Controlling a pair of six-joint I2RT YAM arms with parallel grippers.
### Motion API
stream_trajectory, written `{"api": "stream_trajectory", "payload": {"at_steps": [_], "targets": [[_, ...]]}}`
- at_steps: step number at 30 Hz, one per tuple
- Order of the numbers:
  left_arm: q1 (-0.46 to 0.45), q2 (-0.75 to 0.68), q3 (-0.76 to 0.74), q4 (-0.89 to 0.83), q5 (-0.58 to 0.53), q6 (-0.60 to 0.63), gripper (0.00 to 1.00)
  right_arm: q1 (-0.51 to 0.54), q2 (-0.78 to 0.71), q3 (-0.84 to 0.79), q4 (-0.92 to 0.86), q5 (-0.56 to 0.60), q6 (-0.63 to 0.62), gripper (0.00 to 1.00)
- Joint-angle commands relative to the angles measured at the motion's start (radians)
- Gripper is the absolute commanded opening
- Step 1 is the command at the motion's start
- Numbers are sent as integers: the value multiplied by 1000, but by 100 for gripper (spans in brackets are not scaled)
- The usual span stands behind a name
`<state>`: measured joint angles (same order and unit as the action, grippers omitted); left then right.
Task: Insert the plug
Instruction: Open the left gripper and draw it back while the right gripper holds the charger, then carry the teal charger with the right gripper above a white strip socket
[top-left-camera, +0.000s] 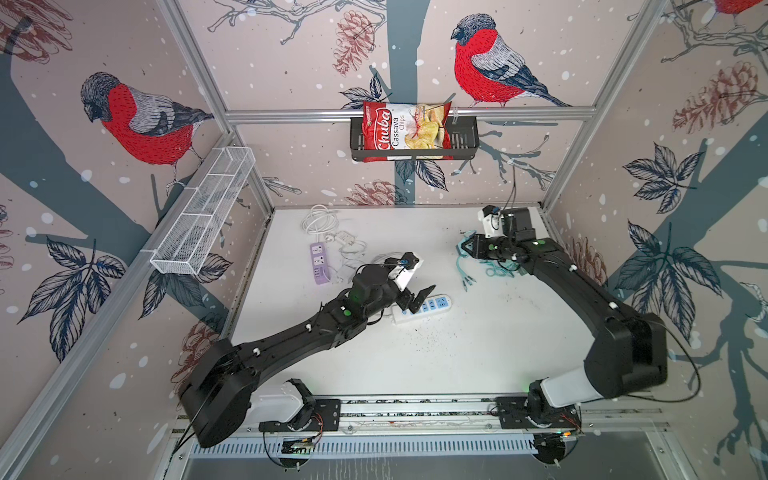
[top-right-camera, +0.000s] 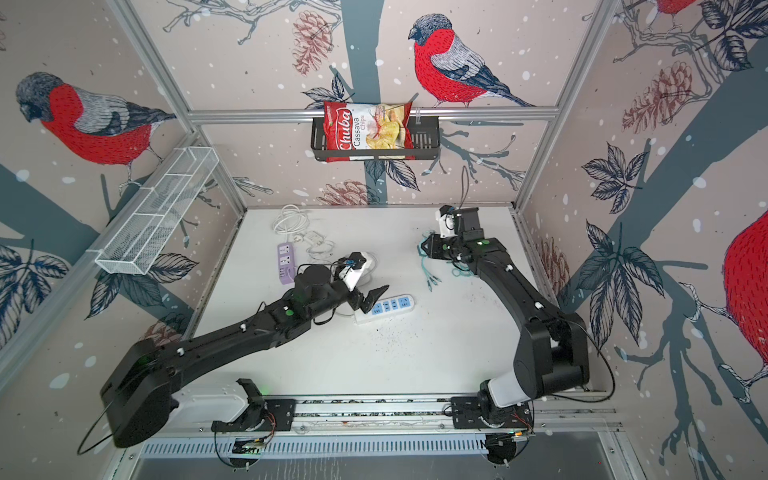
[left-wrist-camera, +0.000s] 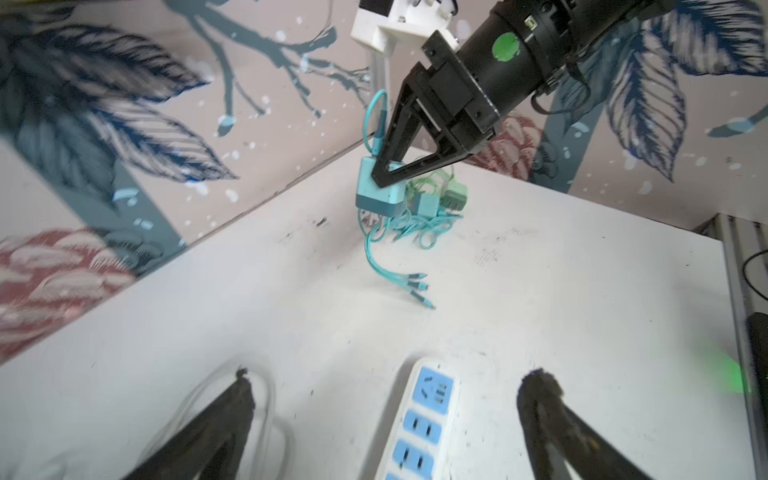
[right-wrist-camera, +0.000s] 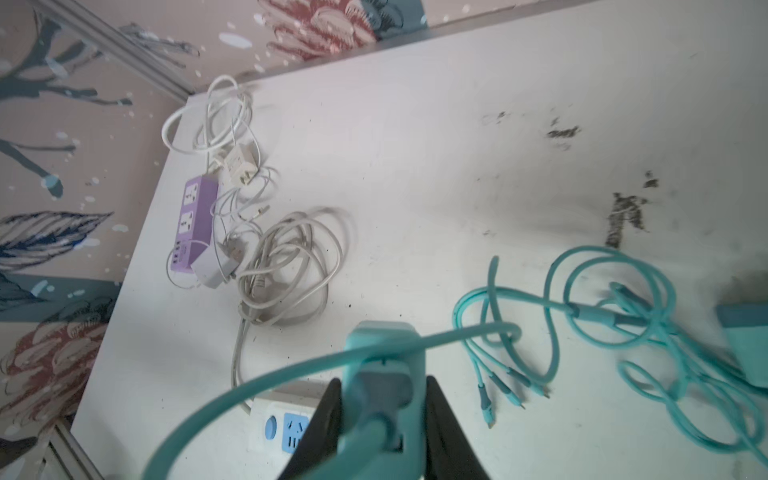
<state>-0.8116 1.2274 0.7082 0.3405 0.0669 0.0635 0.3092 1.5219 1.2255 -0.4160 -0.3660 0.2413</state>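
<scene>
While the right pincer (left-wrist-camera: 381, 178) is clamped on the teal plug (left-wrist-camera: 379, 198) and holds it clear of the worktop (top-left-camera: 457, 357) at the far right, the strip (left-wrist-camera: 424, 419) lies flat near the middle, well apart from it. Over the strip hangs the left pincer (left-wrist-camera: 390, 390), its jaws spread wide with one finger on either side, gripping nothing.

Done well, the step starts with the strip. The left pincer should close on its sides or press it down, so that it cannot slide when the plug pushes in. The end socket beyond those fingers looks the easiest target.

The plug should then cross slowly. Its cable (right-wrist-camera: 457, 331) loops over the body and trails into a tangle on the worktop, so a quick sweep could drag that bundle or twist the plug in the grip.

The right wrist view hides the prongs, so the left wrist view is the better guide for lining them up. Keep the plug square to the socket face and push straight down, since a tilted entry would likely jam.
</scene>
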Motion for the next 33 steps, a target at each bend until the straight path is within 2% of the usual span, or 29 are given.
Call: {"api": "stream_trajectory", "payload": {"at_steps": [1,4,6,13,24,33], "targets": [[0,-88,-68,-62,-170,-88,97,49,66,50,-87,11,-68,13],[0,-159,-131,-75,-256,-151,97,101,106,47,-98,43,-83,13],[0,-185,-158,-92,-274,-190,97,128,112,34,-94,53,-86,12],[0,-179,-190,-196,-434,-301,98,192,105,2,-85,94,-55,13],[0,-156,-222,-116,-388,-335,98,291,126,-21,-98,174,15,13],[0,-135,-254,-67,-372,-358,98,358,81,-84,-82,253,88,13]]}}
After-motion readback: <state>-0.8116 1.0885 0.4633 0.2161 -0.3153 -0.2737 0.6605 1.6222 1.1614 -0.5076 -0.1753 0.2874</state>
